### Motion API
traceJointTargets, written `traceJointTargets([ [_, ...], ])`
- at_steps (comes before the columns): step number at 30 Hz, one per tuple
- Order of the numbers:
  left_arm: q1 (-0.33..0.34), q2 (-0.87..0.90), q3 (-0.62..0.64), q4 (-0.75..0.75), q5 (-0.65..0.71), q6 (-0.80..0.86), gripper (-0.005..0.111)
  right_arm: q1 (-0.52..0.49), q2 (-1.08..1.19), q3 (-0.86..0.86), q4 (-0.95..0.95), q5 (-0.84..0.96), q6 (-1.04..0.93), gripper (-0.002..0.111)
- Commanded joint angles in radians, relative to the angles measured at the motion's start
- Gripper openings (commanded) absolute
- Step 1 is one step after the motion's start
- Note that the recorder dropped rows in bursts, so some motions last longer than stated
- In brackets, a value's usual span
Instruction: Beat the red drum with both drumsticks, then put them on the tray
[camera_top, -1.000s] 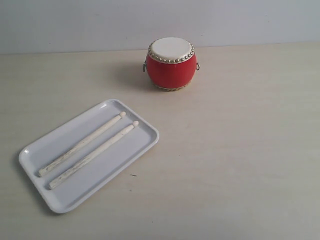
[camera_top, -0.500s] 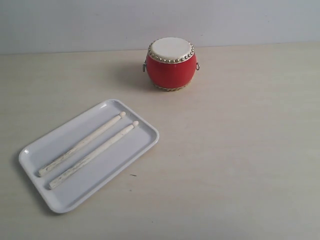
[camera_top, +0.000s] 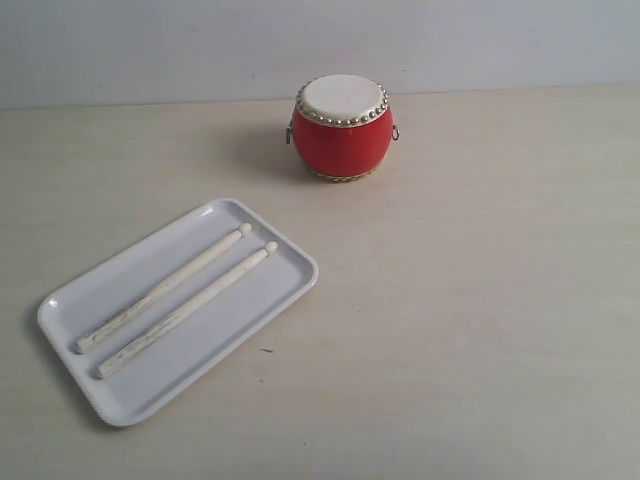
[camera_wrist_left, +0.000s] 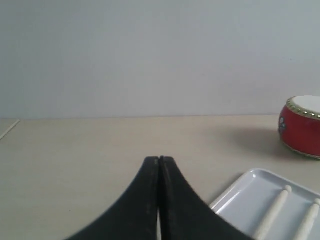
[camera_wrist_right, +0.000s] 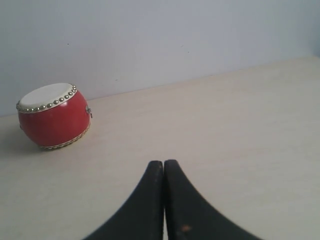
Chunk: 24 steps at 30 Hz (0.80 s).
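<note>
1. Exterior view: drumsticks (camera_top: 175, 296) side by side in the tray (camera_top: 70, 295), rounded tips aimed toward the red drum (camera_top: 341, 127), which stands upright on the table (camera_top: 480, 300) well apart from the tray. No arm or gripper in sight. Likely light, stiff and smooth, so prone to roll or slip; best taken across the shaft near the butt end, away from the tips.

2. Left wrist view: left gripper (camera_wrist_left: 159, 161) with black fingers pressed together, nothing between them, hanging above bare table near the tray (camera_wrist_left: 240, 192) corner. Two stick tips (camera_wrist_left: 286, 190) visible on the white surface; drum (camera_wrist_left: 302, 127) at the frame's edge beyond.

3. Right wrist view: right gripper (camera_wrist_right: 163, 165) likewise closed and empty, touching nothing visible, pointed over open table. Drum (camera_wrist_right: 52, 117) upright off to one side, cream skin facing up; hollow and probably light, apt to shift under a hard strike.
</note>
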Motion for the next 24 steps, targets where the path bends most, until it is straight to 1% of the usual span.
traceJointTargets([
  [1,0.060,-0.021,0.087,0.004,-0.068,0.050,0.000,-0.006,-0.006,0.004,-0.009,-0.002,0.000,0.000],
  [3,0.090,-0.021,0.087,0.004,-0.069,0.058,0.000,-0.006,-0.006,0.004,-0.009,-0.002,0.000,0.000],
  [4,0.103,-0.021,0.087,0.004,-0.032,0.058,0.000,-0.006,-0.006,0.004,-0.009,-0.002,0.000,0.000],
  [6,0.127,-0.021,0.087,0.002,-0.001,0.058,0.000,-0.006,-0.006,0.004,-0.009,-0.002,0.000,0.000],
  [9,0.146,-0.021,0.087,-0.006,0.027,0.005,0.000,-0.006,-0.006,0.004,-0.009,-0.002,0.000,0.000],
  [14,0.143,-0.021,0.087,-0.010,0.125,-0.085,0.000,-0.006,-0.006,0.004,-0.009,-0.002,0.000,0.000],
  [24,0.143,-0.021,0.087,-0.010,0.125,-0.085,0.000,-0.006,-0.006,0.004,-0.009,-0.002,0.000,0.000],
])
